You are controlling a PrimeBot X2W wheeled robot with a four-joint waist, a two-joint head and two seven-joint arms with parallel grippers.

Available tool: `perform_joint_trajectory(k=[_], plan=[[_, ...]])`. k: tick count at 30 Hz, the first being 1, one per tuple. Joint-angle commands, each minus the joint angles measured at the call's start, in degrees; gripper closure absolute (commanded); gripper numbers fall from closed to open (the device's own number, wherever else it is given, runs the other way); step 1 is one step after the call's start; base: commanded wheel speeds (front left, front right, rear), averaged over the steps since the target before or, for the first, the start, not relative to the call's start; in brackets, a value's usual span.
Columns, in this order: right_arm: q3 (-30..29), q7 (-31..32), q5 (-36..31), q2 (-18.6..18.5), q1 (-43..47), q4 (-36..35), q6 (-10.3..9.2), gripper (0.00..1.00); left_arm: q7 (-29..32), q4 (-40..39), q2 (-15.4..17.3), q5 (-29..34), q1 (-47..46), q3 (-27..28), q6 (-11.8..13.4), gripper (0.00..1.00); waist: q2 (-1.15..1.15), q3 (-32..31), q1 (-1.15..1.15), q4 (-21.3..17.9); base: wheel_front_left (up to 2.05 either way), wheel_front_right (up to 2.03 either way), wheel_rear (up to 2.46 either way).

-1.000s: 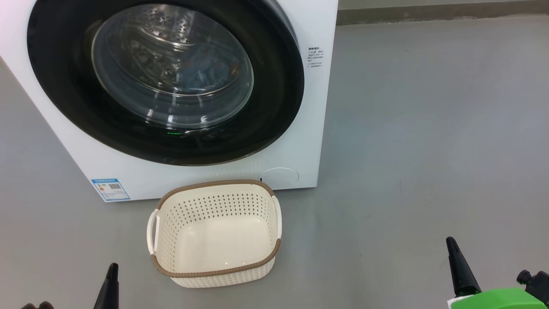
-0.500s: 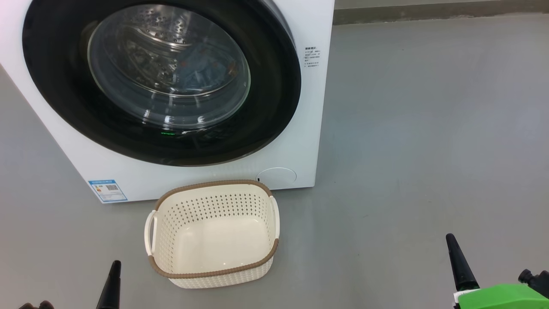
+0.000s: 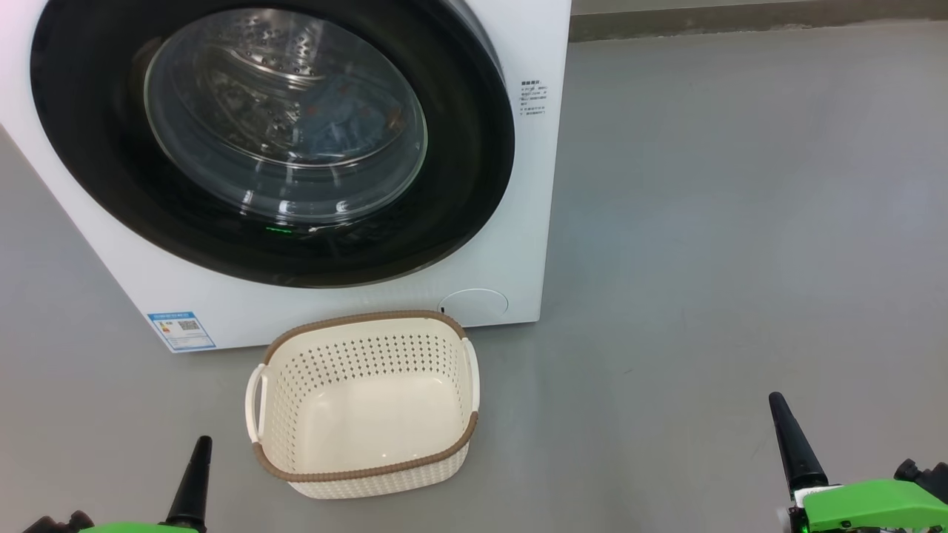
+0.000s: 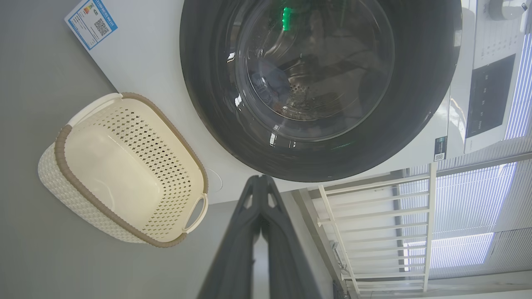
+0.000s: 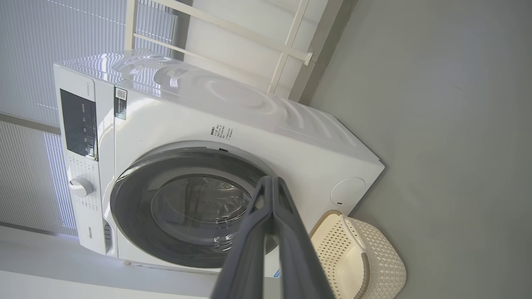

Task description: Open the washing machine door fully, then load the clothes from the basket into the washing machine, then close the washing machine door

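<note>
The glossy black washing machine door (image 3: pixel 474 148) lies flat against the white washing machine (image 3: pixel 533 244), its glass window showing the steel drum. Light-blue clothes (image 3: pixel 344 122) with orange marks lie inside the drum behind the glass. The cream basket (image 3: pixel 363 403) with a brown rim stands on the floor before the machine, with nothing in it. My left gripper (image 3: pixel 197 459) is low at the left, shut, its fingers (image 4: pixel 259 199) pressed together. My right gripper (image 3: pixel 786 429) is low at the right, shut, its fingertips (image 5: pixel 271 191) touching. Both hold nothing and stay well clear of basket and door.
Grey floor (image 3: pixel 740 222) stretches to the right of the machine up to a wall base (image 3: pixel 740 18). A blue label (image 3: pixel 180 330) and a round white flap (image 3: pixel 474 302) mark the machine's lower front. A white railing (image 4: pixel 374 216) and window blinds stand behind the machine.
The whole picture has drifted left and slightly down, so the camera moved. Both grippers show a little higher in the head view, with more green casing visible.
</note>
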Motion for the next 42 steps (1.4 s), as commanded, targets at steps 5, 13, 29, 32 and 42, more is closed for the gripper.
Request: perform_joint_trajectory(k=[5,13,29,32,42], plan=[[0.6,1.2,4.9,-0.8,-3.0,-1.0,-0.26,1.00,1.2,-0.6,0.3,-4.3,-3.3,2.0,-0.1,1.00,0.00,0.0,0.00,-0.2,0.00,0.00,0.00],[0.5,2.6,10.0,-0.8,-3.7,-0.5,-0.28,1.00,2.6,0.0,0.0,-8.9,-4.3,2.5,-0.1,1.00,0.00,0.1,0.00,-0.5,0.00,0.00,0.00],[0.3,5.1,19.5,-0.9,-5.0,0.5,-0.32,1.00,5.2,1.1,-0.7,-17.5,-6.0,3.4,-0.2,1.00,0.00,0.1,0.00,-1.0,0.00,0.00,0.00],[0.3,5.1,19.5,-0.9,-5.0,0.5,-0.32,1.00,5.2,1.1,-0.7,-17.5,-6.0,3.4,-0.2,1.00,0.00,0.1,0.00,-1.0,0.00,0.00,0.00],[0.3,5.1,19.5,-0.9,-5.0,0.5,-0.32,1.00,5.3,1.1,-0.8,-17.4,-6.0,3.6,-0.2,1.00,0.00,0.1,0.00,-1.0,0.00,0.00,0.00]])
